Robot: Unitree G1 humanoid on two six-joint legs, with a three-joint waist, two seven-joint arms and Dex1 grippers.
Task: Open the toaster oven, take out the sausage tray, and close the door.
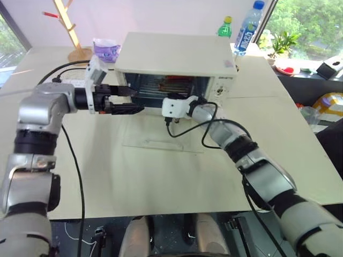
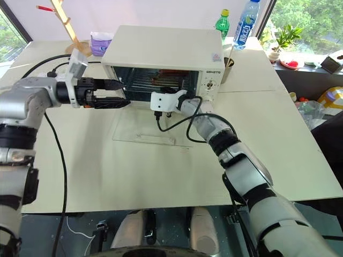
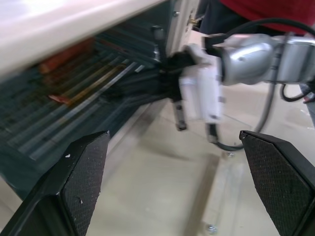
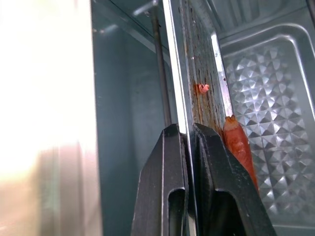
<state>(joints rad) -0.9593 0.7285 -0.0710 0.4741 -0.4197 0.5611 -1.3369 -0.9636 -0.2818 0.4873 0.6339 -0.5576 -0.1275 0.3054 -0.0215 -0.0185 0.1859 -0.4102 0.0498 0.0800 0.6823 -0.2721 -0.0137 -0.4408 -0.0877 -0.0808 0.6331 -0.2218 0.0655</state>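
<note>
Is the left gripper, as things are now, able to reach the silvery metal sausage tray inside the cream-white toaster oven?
Probably yes. The glass door lies flat open, and the open left gripper faces the cavity's left side. The right gripper, shut on the sausage tray edge, leaves that side free.

A broad, pale cream tabletop point(image 2: 134, 171) carried the cream-white boxy toaster oven point(image 2: 161, 53), whose clear glass door point(image 2: 150, 138) lay flat upon the surface. Behind stood a green plastic bottle point(image 2: 223, 24), a blue-labelled clear water bottle point(image 2: 247, 25), a purple-printed packet point(image 2: 99, 42) and a wooden peg stand point(image 1: 75, 37). A black cable point(image 2: 56, 166) trailed across the left side.
</note>
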